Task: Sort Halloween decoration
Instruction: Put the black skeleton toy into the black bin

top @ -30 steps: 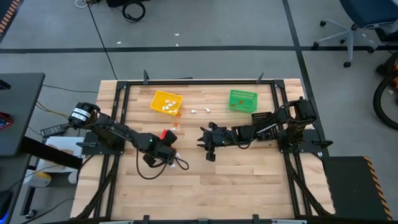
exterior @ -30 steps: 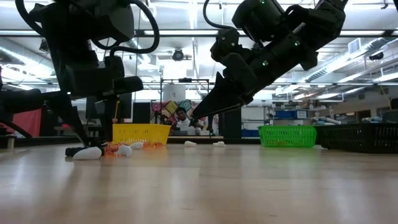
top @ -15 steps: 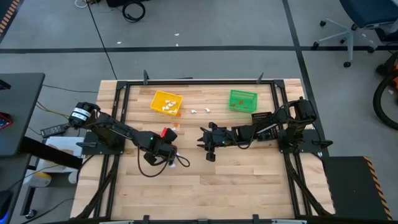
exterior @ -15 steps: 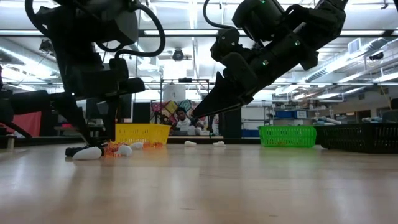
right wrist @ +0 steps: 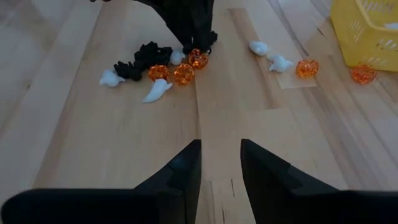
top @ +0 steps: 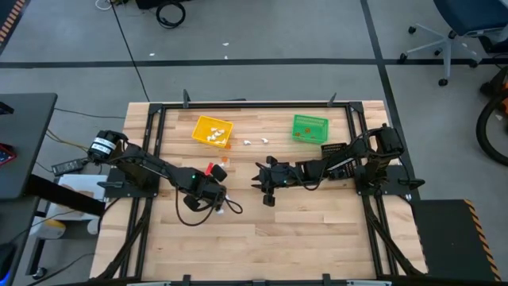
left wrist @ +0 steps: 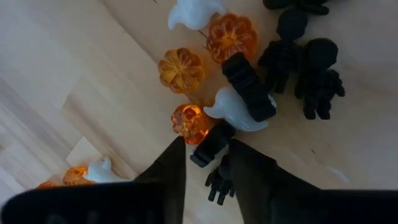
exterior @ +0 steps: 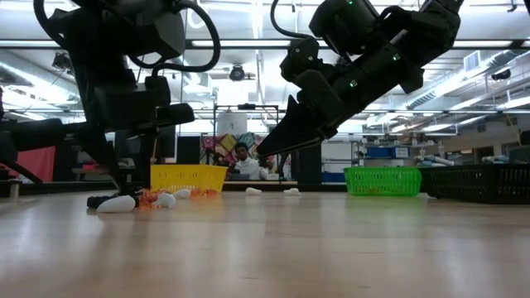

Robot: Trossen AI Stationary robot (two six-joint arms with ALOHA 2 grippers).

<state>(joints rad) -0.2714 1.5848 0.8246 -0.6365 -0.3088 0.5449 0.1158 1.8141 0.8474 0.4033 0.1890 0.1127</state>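
The left end effector (left wrist: 208, 163) is down on the cluster of Halloween trinkets (right wrist: 163, 67) lying near the middle of the bench (top: 317, 230), left of centre. Over the last second it has slid a little further into the pile and its fingers have drawn inward; they now straddle a small black figure (left wrist: 212, 143), closing around it. Whether the pads are already pinching it or only bracketing it is hard to tell from the wrist view, which shows both fingers close against its sides. An orange pumpkin (left wrist: 189, 121) and a white ghost (left wrist: 239, 109) sit touching that same piece, so either could be dragged along. This looks like the start of a pick of a black piece.

The right end effector (top: 258, 176) hangs above the bench centre, empty, fingers partly apart, pointed at the pile. Some white pieces already lie in the yellow bin (top: 212, 131) toward the far edge; the green bin (top: 309, 128) stands at far right, and two white strays (top: 255, 141) rest between them.
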